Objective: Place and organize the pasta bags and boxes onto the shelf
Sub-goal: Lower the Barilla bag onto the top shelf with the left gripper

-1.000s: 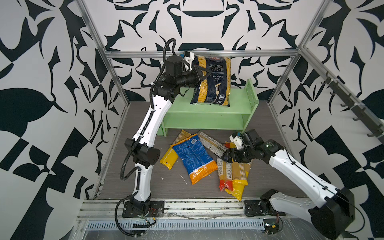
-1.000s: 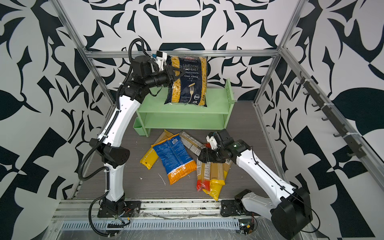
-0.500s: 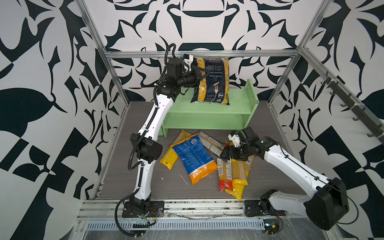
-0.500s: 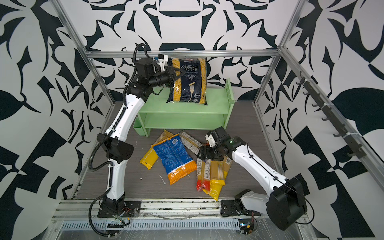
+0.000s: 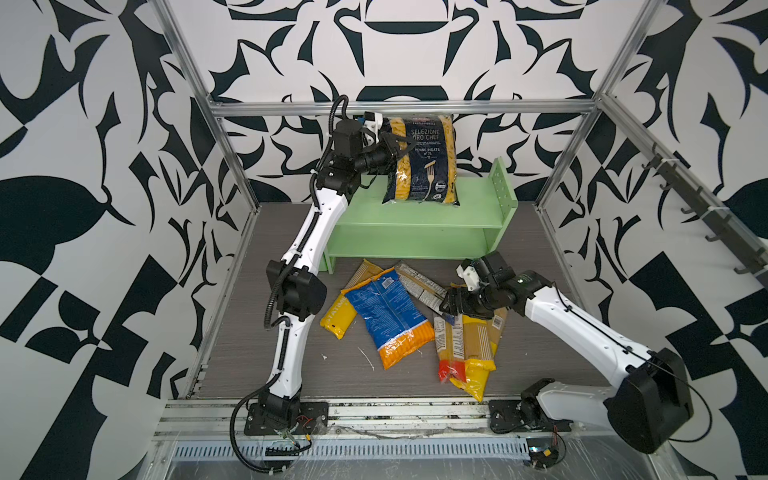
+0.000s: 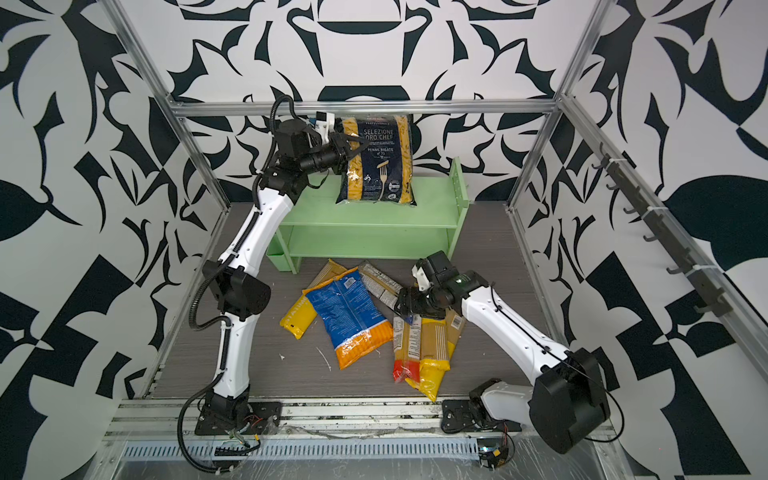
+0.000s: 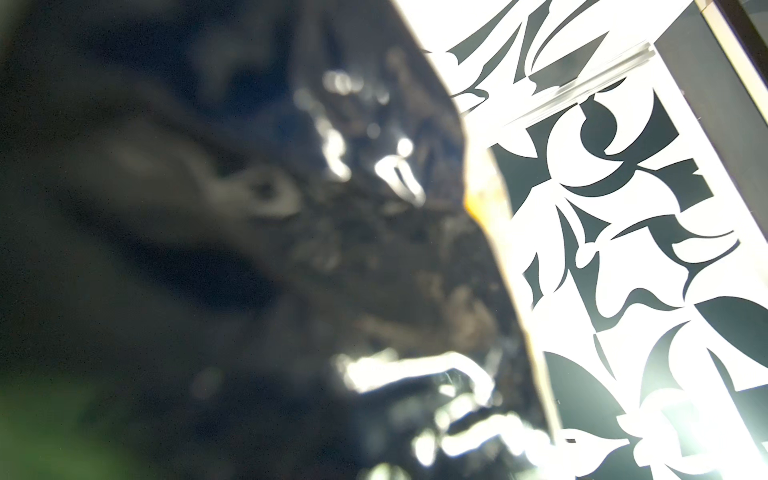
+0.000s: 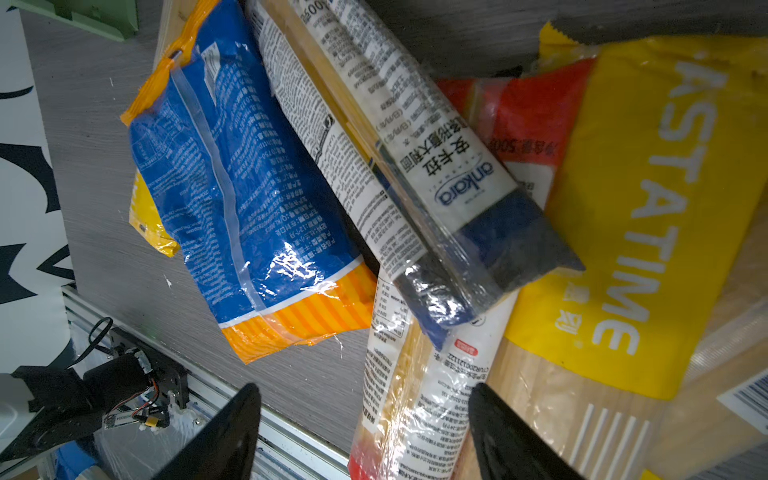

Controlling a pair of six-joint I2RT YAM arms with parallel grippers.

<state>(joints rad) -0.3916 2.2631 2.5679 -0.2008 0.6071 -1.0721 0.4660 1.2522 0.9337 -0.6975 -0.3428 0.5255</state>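
Note:
The black penne bag (image 5: pixel 422 162) stands upright on the top board of the pale green shelf (image 5: pixel 415 216). My left gripper (image 5: pixel 392 151) is shut on the bag's left edge, and in the left wrist view the bag (image 7: pixel 291 249) is a dark blur. On the floor in front lie the blue-orange bag (image 5: pixel 388 316), a blue-ended spaghetti pack (image 8: pixel 436 166), a red-ended pack (image 8: pixel 415 395) and a yellow pack (image 8: pixel 644 208). My right gripper (image 8: pixel 363 399) hovers open just above the red-ended pack with nothing between its fingers; in a top view the right gripper (image 5: pixel 446 305) sits over the pile.
Another yellow pack (image 5: pixel 338 316) pokes out from under the blue-orange bag. A small green cup (image 6: pixel 277 255) hangs at the shelf's left foot. The shelf's lower tier (image 5: pixel 407 241) holds nothing. Metal frame posts border the floor.
The left arm has lowered the upright penne bag a little and moved it back on the shelf top. The right gripper has shifted a little toward the shelf over the pile, still open.

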